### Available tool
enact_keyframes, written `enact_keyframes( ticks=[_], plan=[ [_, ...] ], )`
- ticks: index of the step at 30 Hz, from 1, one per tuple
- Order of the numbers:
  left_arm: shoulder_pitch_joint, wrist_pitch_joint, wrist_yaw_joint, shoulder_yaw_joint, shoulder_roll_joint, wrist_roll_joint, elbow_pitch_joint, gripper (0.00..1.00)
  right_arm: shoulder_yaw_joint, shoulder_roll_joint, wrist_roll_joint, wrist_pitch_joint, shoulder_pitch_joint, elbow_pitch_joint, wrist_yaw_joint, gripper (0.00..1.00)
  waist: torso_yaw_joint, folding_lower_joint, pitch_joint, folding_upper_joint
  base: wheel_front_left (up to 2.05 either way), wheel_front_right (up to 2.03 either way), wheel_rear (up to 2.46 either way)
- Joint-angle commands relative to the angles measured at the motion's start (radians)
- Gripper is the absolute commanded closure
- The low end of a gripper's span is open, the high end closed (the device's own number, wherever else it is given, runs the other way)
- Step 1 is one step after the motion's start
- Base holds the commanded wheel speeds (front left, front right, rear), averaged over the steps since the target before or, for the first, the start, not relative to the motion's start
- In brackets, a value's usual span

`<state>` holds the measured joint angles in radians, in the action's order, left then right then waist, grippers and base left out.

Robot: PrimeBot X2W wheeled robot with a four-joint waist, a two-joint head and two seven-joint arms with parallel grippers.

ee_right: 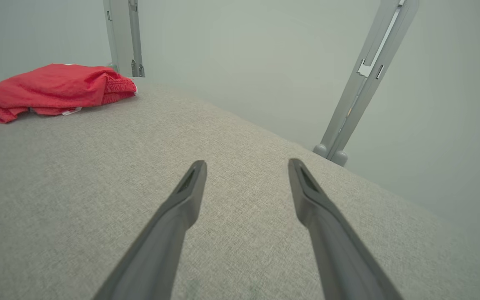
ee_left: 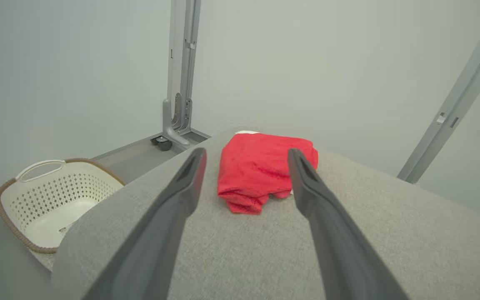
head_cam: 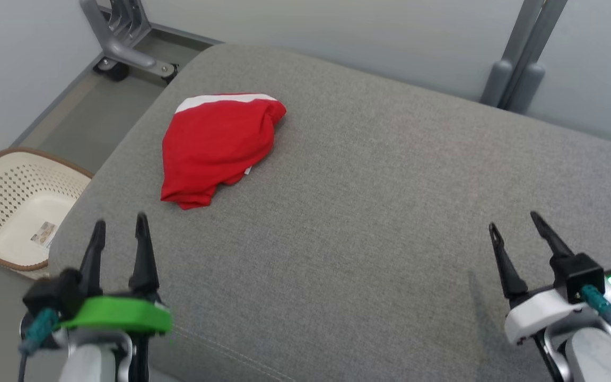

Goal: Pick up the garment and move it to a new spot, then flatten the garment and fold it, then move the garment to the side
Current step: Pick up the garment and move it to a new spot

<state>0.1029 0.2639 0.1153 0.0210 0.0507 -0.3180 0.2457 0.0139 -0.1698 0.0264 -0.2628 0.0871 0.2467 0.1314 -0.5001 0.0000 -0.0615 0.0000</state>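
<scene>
Red garment (head_cam: 215, 148) with a white stripe along its twelve o'clock edge, perhaps a waistband; grey cushion (head_cam: 364, 223); cream perforated basket (head_cam: 8, 191), brown rim.

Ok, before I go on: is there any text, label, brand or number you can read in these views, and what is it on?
No text is readable anywhere.
On the sticker inside the basket: there is print, but it is too small and blurred to read.
On the white tag at the edge of the red garment: too small to tell if anything is printed.
</scene>
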Motion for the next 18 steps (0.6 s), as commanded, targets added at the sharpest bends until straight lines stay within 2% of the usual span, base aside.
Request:
enact_keyframes(
  ticks=[1,5,7,10,13,18],
  plan=[
    [0.107,-0.023,0.007,-0.013,0.006,-0.035,0.052,0.00,0.009,-0.040,0.017,-0.003,0.050,0.004,-0.002,0.00,0.058,0.0000,-0.205,0.0000,0.00,0.00,0.00],
    [0.305,-0.090,0.015,-0.032,0.047,-0.104,0.158,0.00,0.007,-0.105,0.023,-0.002,0.140,0.003,-0.002,0.00,0.094,0.0000,-0.315,0.0000,0.00,0.00,0.00],
    [0.349,-0.110,0.015,-0.039,0.060,-0.115,0.192,0.00,0.006,-0.118,0.023,-0.003,0.153,0.003,-0.002,0.00,0.101,0.0000,-0.337,0.0000,0.00,0.00,0.00],
    [0.465,-0.208,0.016,-0.093,0.086,-0.190,0.301,0.00,0.008,-0.149,0.024,-0.003,0.197,0.003,-0.002,0.00,0.127,0.0000,-0.387,0.0000,0.00,0.00,0.00],
    [0.545,-0.279,0.015,-0.133,0.133,-0.263,0.408,0.00,0.023,-0.156,0.025,-0.003,0.224,0.010,-0.002,0.00,0.160,0.0000,-0.417,0.0000,0.00,0.00,0.00],
    [0.645,-0.326,0.016,-0.139,0.152,-0.361,0.584,0.00,0.035,-0.151,0.020,-0.002,0.241,0.003,-0.002,0.00,0.196,0.0000,-0.456,0.0000,0.00,0.00,0.00]
  ],
)
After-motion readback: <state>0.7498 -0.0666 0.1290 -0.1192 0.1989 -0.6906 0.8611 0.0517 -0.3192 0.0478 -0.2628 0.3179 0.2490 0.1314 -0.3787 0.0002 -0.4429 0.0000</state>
